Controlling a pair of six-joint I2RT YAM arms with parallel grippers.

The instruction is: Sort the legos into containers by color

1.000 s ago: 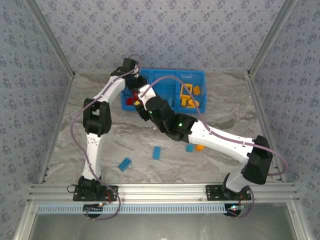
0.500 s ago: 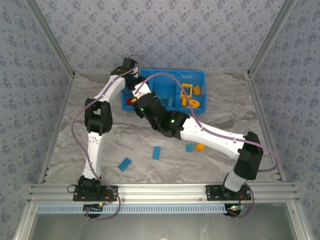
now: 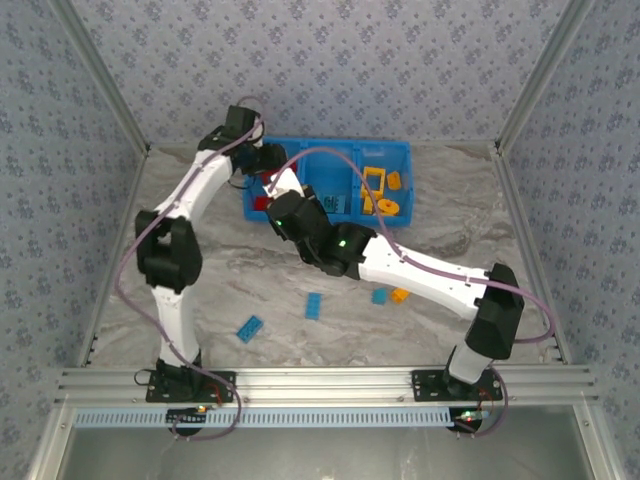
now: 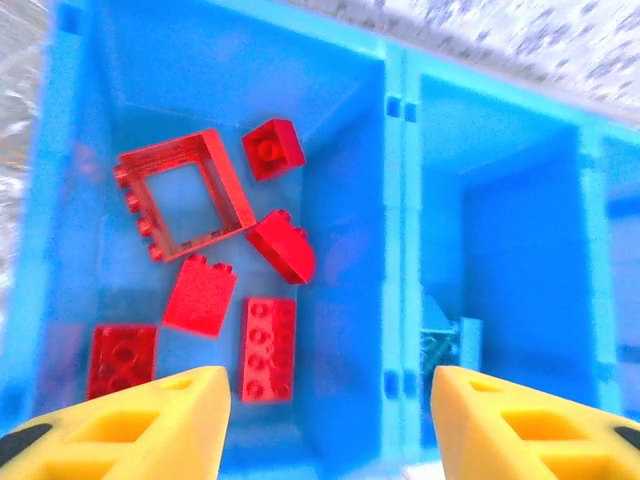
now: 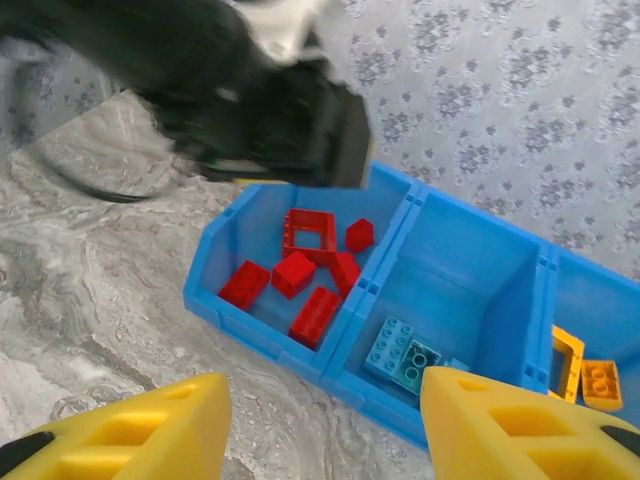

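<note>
You are holding the left claw (image 4: pixel 328 400) above the left compartment of the bright blue plastic tray (image 4: pixel 395 200). Its two yellow fingers (image 4: pixel 150 425) are standing apart with nothing between them, so this claw is open and empty. Below it, in that compartment, the red hollow rectangular plastic frame (image 4: pixel 226 184) is lying flat, and five smaller red plastic bricks (image 4: pixel 268 350) are lying around it, one rounded brick just beside the frame's corner.

You are keeping the right claw (image 5: pixel 325 400) over the grey marbled desk (image 3: pixel 230 270), close to the near wall of the tray and facing it. Its yellow fingers are also standing wide apart and are gripping nothing. The black wrist of the left arm (image 5: pixel 250 100) is hanging over the left compartment.

In the middle compartment, light blue plastic bricks (image 5: pixel 405 360) are lying together against the near wall. In the right compartment, the yellow hollow rectangular plastic frame (image 5: pixel 568 343) and an orange plastic brick (image 5: pixel 600 382) are lying side by side.

On the desk, well apart from the tray, a loose light blue brick (image 3: pixel 250 328), a second light blue brick (image 3: pixel 314 305) and a third light blue brick (image 3: pixel 380 296) are lying. A small orange brick (image 3: pixel 400 295) is lying just beside the third.
</note>
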